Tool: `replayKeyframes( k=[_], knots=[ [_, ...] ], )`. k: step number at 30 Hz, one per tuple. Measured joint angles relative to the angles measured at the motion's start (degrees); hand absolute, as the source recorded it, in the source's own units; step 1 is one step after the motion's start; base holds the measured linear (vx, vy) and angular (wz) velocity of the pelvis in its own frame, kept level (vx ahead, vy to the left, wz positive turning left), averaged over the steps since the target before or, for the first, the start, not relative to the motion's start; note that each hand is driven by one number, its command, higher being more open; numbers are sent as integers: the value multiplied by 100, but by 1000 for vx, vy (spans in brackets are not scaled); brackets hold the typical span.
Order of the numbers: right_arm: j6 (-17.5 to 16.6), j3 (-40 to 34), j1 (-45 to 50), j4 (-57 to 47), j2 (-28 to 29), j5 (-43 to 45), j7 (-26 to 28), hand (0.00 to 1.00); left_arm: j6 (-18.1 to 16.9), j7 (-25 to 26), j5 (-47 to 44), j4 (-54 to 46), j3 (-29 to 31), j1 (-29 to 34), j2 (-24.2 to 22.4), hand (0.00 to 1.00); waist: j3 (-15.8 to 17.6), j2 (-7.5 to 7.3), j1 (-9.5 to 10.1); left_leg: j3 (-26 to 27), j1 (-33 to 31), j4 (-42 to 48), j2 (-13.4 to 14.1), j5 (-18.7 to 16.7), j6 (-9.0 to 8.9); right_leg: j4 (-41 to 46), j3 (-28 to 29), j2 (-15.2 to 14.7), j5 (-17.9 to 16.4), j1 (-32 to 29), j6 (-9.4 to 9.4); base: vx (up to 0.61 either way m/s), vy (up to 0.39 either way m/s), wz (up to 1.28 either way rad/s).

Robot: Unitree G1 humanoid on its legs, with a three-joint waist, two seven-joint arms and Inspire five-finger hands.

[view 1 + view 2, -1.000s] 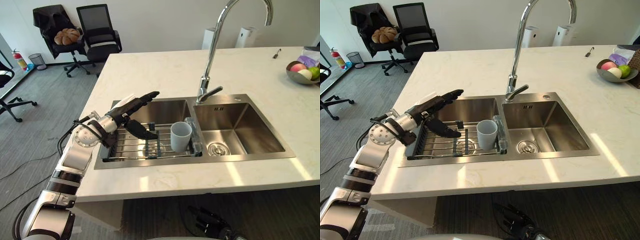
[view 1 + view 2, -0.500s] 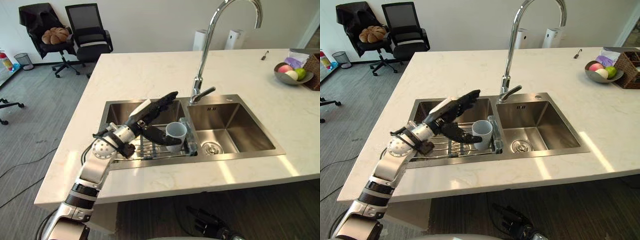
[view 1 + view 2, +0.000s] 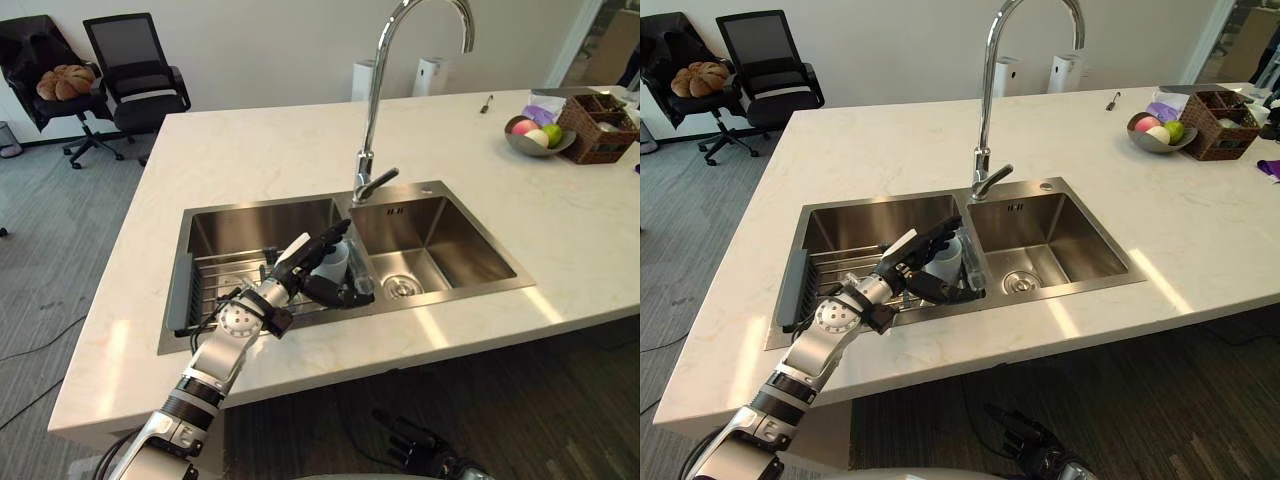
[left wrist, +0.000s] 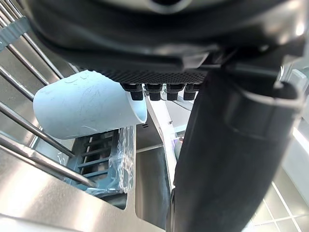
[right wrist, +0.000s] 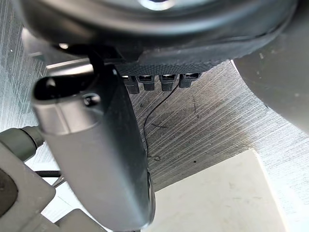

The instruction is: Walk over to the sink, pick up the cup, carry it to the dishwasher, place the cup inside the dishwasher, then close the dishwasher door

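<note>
A pale blue-grey cup (image 3: pixel 334 262) stands upright on a wire rack (image 3: pixel 215 285) in the left basin of the steel sink (image 3: pixel 440 240), close to the divider. My left hand (image 3: pixel 300 268) reaches in from the lower left and is open. Its straight fingers lie above the cup's far side and its thumb (image 3: pixel 340 295) stretches out on the near side. In the left wrist view the cup (image 4: pixel 82 111) sits to the left of the thumb (image 4: pixel 227 145). My right hand (image 5: pixel 96 145) hangs over grey carpet, fingers relaxed.
A tall curved tap (image 3: pixel 375 80) rises behind the divider. The right basin has a drain (image 3: pixel 397 285). A fruit bowl (image 3: pixel 535 135) and a wicker basket (image 3: pixel 598 115) stand at the counter's far right. Office chairs (image 3: pixel 135 70) stand at the back left.
The camera has shifted, so the sink sits further left in view. My left hand has moved right along the rack to the cup, which now stands just below the open hand.
</note>
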Motion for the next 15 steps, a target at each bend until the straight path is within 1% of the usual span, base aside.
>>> replayKeyframes(
  k=[4, 8, 11, 15],
  knots=[
    [-28, -18, 47, -104, 31, 2, 7, 100, -51, 413, 6, 32, 1, -34, -164, 100, 3, -3, -26, 108, -12, -1, 7, 1, -1, 4, 126, 1, 24, -56, 11, -26, -21, -15],
    [-93, -237, 120, -172, 127, 3, 23, 100, -307, 706, 2, 0, 7, -130, -446, 100, 11, -8, -33, 180, -1, -1, -5, 0, 0, 43, 190, -4, 28, -88, 18, -42, -20, -9],
    [-196, -241, 209, -255, 149, 2, 69, 100, -486, 936, -2, -236, 28, -149, -574, 100, 19, -10, -28, 204, 11, 10, 5, -2, 0, 59, 208, 6, 27, -90, 19, -56, -27, -3],
    [-253, -241, 271, -309, 157, 1, 112, 100, -688, 1151, -2, -464, 87, -154, -768, 100, 26, -14, -19, 224, 26, 11, 11, -4, 2, 66, 226, 13, 25, -89, 18, -58, -30, -2]
  ],
)
